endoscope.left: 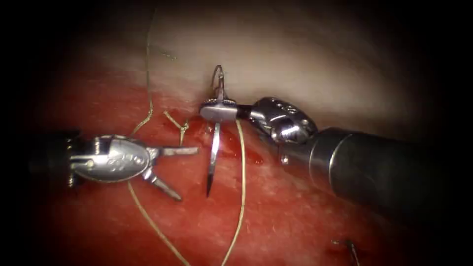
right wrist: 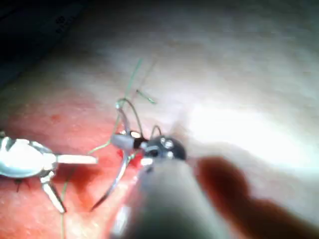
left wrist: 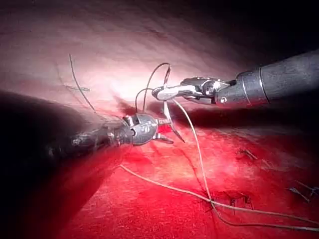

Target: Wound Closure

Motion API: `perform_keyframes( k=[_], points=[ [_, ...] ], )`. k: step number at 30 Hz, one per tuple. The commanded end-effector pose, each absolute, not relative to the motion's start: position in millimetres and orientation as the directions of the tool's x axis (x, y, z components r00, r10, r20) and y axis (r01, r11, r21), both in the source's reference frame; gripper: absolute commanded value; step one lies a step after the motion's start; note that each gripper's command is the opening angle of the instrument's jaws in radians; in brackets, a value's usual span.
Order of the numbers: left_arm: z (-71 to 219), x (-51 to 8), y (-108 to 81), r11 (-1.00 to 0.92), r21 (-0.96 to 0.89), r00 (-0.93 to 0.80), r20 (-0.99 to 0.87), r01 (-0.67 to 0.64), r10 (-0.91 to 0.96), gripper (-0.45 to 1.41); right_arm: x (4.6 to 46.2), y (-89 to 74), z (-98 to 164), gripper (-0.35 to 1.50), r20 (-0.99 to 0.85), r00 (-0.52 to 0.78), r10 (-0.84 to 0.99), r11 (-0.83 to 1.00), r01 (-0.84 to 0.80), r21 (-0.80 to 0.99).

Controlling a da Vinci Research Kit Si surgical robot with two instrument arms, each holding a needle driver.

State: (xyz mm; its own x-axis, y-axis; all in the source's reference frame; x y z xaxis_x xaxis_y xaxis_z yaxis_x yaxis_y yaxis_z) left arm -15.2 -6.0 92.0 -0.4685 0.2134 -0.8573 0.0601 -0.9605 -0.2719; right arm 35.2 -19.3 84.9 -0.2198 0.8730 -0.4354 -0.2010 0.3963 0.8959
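- Right end effector (endoscope.left: 217,111) comes in from the right and pinches the needle (endoscope.left: 213,157) tight between its two jaws
- It grips the needle in the upper part of its curve, nearer the thread end than the sharp tip
- The needle hangs free above the tissue (endoscope.left: 295,216); its sharp tip points down and is not in the tissue
- The needle's top end curls up above the jaws, and the thread (endoscope.left: 242,167) runs from there down past the needle on its right side
- Left end effector (endoscope.left: 175,172) is to the left of the needle, near it but not touching it
- Its two jaws are spread wide like a V and hold nothing
- More thread lies on the tissue under the left end effector and runs up over the pale part of the tissue
- A small knot of thread (endoscope.left: 183,127) sits on the tissue just left of the needle
- Red fluid (endoscope.left: 253,158) lies wet on the tissue beside the needle
- A short cut end of thread (endoscope.left: 351,248) lies well apart, far to the right
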Motion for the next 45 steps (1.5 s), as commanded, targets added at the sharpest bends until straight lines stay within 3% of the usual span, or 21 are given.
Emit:
perform_keyframes(
  k=[1, 3, 7, 20, 45],
  points=[
    [93.3, -15.6, -5.8, -0.955, -0.293, -0.474, -0.847, 0.041, 0.240, -0.45, 35.8, -18.9, 85.5, -0.35, -0.473, -0.220, 0.853, 0.434, -0.205, 0.877],
    [94.8, -14.9, -5.2, -0.924, -0.383, -0.486, -0.807, -0.002, 0.336, -0.45, 35.5, -18.5, 85.5, -0.35, -0.534, -0.234, 0.812, 0.494, -0.212, 0.844],
    [96.9, -14.4, -4.5, -0.898, -0.439, -0.554, -0.754, 0.025, 0.353, -0.45, 35.1, -18.2, 85.4, -0.35, -0.606, -0.235, 0.760, 0.563, -0.226, 0.795],
    [103.6, -16.6, -3.4, -0.909, -0.418, -0.717, -0.631, -0.007, 0.295, -0.45, 33.9, -18.3, 86.9, -0.35, -0.794, -0.174, 0.582, 0.737, -0.299, 0.606],
    [112.3, -19.2, -2.6, -0.887, -0.461, -0.853, -0.473, 0.027, 0.220, -0.45, 32.9, -17.5, 87.3, -0.35, -0.884, -0.159, 0.440, 0.815, -0.344, 0.467]
  ],
)
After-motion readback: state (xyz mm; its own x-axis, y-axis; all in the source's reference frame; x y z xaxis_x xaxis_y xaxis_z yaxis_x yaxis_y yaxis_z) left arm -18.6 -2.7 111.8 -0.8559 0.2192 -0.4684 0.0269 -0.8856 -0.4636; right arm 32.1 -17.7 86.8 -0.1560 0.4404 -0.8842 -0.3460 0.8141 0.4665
